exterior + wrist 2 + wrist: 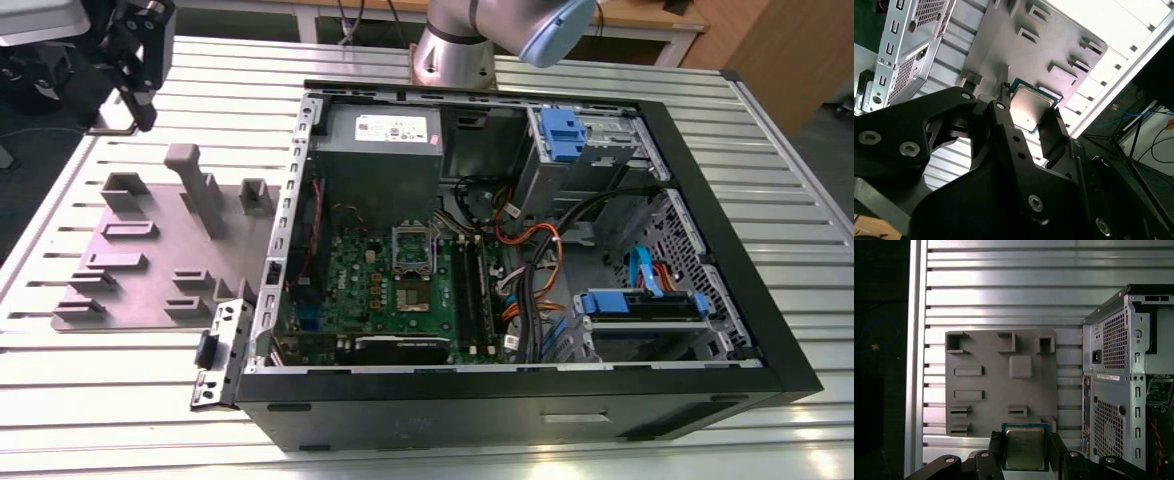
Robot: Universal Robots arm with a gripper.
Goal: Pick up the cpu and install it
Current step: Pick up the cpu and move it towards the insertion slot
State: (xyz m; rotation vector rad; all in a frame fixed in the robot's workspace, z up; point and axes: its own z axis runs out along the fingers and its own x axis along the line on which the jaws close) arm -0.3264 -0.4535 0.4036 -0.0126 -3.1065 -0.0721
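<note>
The cpu [1025, 446], a flat square chip with a silver-grey lid and a thin blue-green rim, is clamped by its two side edges between my black fingers [994, 452]. In both wrist views my gripper [1025, 454] is shut on it. The second wrist view shows the cpu [1030, 106] held in the gripper [1029, 114] above the grey-purple fixture plate [1019, 55]. In the exterior view my gripper [142, 118] hangs high over the table's far corner at that view's left, above and behind the fixture plate [147, 250]. The motherboard's metal-framed socket [412, 247] lies inside the open case.
The open computer case [534, 250] lies on its side on the slatted aluminium table [120, 400], beside the fixture plate [989, 385]. Its rear panel [1111, 380] faces the plate. Cables, drive cages and blue brackets [641, 303] crowd the case interior. The arm's base [454, 50] stands behind the case.
</note>
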